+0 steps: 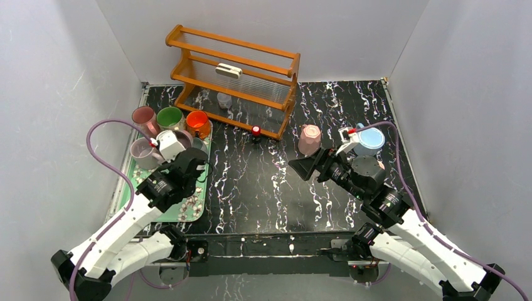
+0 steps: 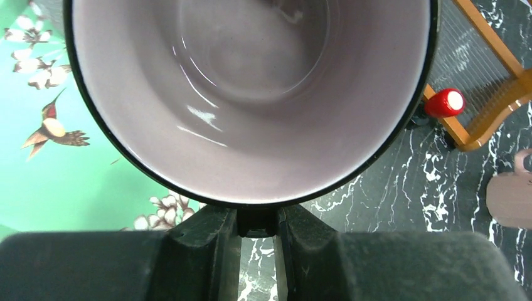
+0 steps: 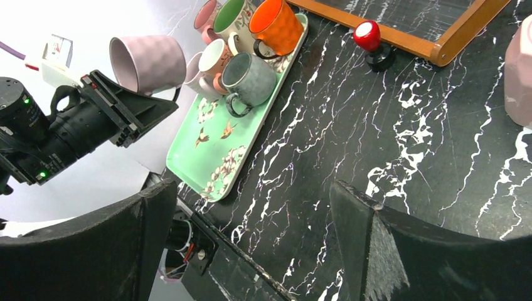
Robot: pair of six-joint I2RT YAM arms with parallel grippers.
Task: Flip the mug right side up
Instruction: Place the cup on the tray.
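Note:
My left gripper (image 2: 257, 221) is shut on the handle of a lilac mug (image 2: 251, 94). It holds the mug above the right edge of the green tray (image 2: 37, 200). The mug's mouth faces up at the wrist camera, somewhat tilted, and it is empty inside. From the right wrist the same mug (image 3: 147, 59) hangs clear of the tray. The top view shows it (image 1: 180, 135) under the left wrist. A pink mug (image 1: 309, 139) stands on the table, bottom up as far as I can tell. My right gripper (image 1: 307, 168) hovers open just in front of it, holding nothing.
Several other mugs (image 3: 248, 78) stand on the flowered tray (image 1: 191, 207) at the left. A wooden rack (image 1: 235, 78) fills the back, with a red-topped knob (image 1: 256, 131) at its front rail. A blue mug (image 1: 370, 139) sits at the right. White walls close in three sides.

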